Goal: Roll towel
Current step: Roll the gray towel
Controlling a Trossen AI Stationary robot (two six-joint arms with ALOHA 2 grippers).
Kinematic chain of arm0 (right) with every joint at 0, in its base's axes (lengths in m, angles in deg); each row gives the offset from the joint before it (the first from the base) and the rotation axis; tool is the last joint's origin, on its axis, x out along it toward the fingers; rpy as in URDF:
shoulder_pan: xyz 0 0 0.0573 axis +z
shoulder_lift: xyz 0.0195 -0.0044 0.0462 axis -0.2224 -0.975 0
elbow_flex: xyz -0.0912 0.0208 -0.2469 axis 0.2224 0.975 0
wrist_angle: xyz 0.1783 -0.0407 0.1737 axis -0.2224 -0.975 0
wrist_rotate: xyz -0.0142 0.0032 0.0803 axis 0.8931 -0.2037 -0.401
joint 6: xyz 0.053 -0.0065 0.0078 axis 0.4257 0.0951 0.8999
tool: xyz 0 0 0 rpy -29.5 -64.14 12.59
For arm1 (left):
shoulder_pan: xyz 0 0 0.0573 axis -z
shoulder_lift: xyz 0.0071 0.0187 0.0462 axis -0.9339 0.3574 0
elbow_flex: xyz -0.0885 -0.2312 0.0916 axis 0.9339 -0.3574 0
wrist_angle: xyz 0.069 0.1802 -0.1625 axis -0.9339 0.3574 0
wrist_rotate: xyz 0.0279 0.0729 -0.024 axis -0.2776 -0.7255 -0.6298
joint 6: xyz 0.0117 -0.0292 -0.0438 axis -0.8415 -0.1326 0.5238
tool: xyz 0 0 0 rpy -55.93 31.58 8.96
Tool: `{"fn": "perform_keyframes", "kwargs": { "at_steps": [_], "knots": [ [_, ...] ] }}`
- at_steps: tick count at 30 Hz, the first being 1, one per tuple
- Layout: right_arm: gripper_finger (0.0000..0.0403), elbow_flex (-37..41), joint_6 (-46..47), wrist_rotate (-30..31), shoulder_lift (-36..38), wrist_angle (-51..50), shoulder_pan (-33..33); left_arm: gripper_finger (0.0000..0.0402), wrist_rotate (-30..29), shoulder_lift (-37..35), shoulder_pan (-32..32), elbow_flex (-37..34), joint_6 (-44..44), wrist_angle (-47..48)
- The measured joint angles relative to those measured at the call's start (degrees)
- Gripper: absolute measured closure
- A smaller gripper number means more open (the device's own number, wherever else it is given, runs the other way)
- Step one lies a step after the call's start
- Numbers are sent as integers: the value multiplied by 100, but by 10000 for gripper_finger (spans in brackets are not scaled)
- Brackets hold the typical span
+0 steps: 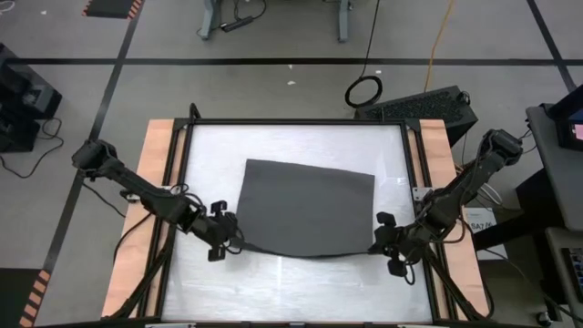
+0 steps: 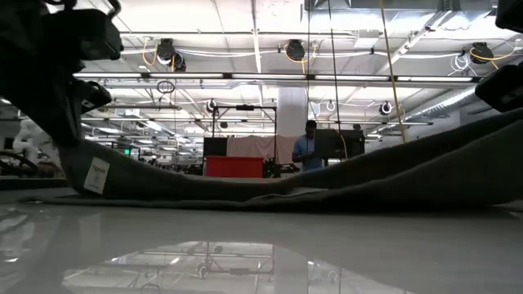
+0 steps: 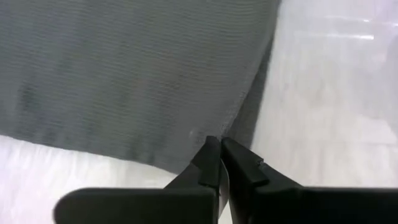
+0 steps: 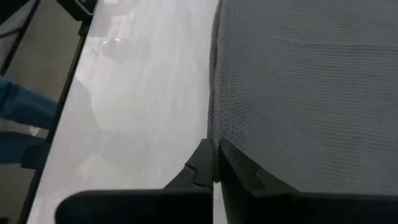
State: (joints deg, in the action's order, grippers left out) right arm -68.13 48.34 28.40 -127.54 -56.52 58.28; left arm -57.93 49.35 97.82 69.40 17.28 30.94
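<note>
With each gripper pinching a near corner of the towel (image 1: pixel 308 208), left (image 1: pixel 230 235) at seven o'clock and right (image 1: pixel 381 239) at five, they should lift evenly and fold toward twelve.

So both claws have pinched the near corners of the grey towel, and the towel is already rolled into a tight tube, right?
Not quite. The left gripper and right gripper have each pinched a near corner, but the towel is not rolled. The high view shows it spread out on the table, with only its near edge lifted, as the low view confirms.
</note>
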Motion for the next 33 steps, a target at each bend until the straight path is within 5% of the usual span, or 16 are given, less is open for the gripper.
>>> {"fn": "perform_keyframes", "kwargs": {
  "at_steps": [16,23,33],
  "knots": [
    [403,0,59,24,-4,-52,-127,224,703,624,-15,12,-417,-11],
    [403,0,275,25,-6,-67,-127,208,1379,395,184,322,-272,-92],
    [403,0,274,26,-6,-173,-127,253,-332,849,839,193,-681,-112]
  ]
}}
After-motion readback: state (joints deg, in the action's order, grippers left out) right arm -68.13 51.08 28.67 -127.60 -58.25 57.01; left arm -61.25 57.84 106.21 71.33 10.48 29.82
